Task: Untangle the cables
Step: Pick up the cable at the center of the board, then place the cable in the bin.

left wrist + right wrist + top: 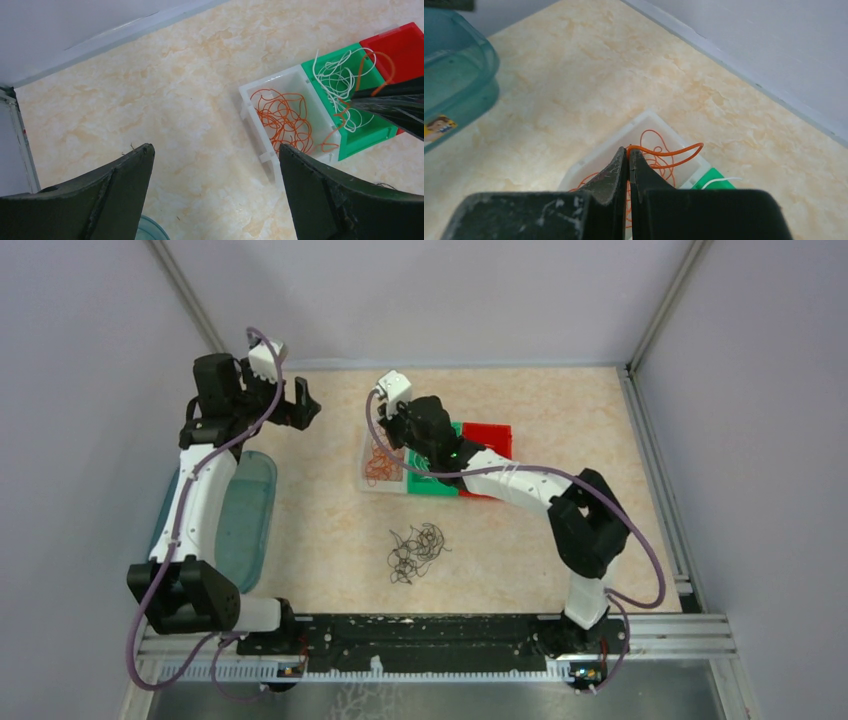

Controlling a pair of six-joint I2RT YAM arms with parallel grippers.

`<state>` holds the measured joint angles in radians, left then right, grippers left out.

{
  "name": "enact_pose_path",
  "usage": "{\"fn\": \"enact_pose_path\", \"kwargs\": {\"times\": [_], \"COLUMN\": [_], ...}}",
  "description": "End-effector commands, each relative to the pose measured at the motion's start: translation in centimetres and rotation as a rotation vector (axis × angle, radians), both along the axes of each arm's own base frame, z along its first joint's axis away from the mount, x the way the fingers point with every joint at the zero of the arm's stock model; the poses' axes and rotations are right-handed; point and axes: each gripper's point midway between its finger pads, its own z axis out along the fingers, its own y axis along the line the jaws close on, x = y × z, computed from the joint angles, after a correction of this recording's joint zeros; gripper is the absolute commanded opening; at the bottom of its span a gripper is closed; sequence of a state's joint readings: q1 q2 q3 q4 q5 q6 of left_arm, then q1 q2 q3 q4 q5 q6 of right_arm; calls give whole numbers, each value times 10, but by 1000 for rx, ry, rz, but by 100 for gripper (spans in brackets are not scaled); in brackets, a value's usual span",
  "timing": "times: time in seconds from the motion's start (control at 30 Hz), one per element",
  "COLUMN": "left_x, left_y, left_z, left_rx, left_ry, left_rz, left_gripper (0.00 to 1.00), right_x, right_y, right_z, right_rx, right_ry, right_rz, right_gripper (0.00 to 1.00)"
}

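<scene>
White bin [599, 152] sits directly beneath right pincer [628, 150], green bin [367, 140] just right, red bin [492, 438] beyond, teal tub [459, 65] far left.

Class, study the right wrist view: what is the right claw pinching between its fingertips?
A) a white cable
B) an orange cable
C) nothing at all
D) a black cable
B: the shut right claw clamps an orange cable, which loops out from its tips above the white bin.
</scene>
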<state>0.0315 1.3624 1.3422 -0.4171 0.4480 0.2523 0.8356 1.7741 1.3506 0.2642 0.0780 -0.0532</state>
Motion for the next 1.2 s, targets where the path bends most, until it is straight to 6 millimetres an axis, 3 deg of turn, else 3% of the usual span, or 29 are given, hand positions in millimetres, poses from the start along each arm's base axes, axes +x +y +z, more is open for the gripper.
{"fn": "enact_pose_path", "kwargs": {"times": [0.0, 0.23, 0.43, 0.57, 0.87, 1.17], "left_x": [4, 0, 1, 2, 3, 1], "left_y": [-1, 2, 8, 10, 13, 16], "left_z": [20, 9, 6, 7, 9, 12], "left_rx": [-53, -49, -49, -62, -81, -88], "left_ry": [-31, -15, -7, -6, -9, -19], "left_rz": [-13, -25, -31, -26, -22, -20], "left_gripper": [99, 99, 99, 99, 99, 99], "right_x": [29, 61, 73, 70, 42, 38], "right_y": [12, 18, 21, 25, 39, 44], "right_z": [49, 44, 48, 20, -94, -139], "right_rx": [73, -19, -58, -86, -135, -171], "right_ry": [-158, -256, -313, -256, 50, 219], "right_rz": [-12, -75, -94, -64, 57, 56], "right_gripper": [0, 0, 0, 0, 0, 0]}}
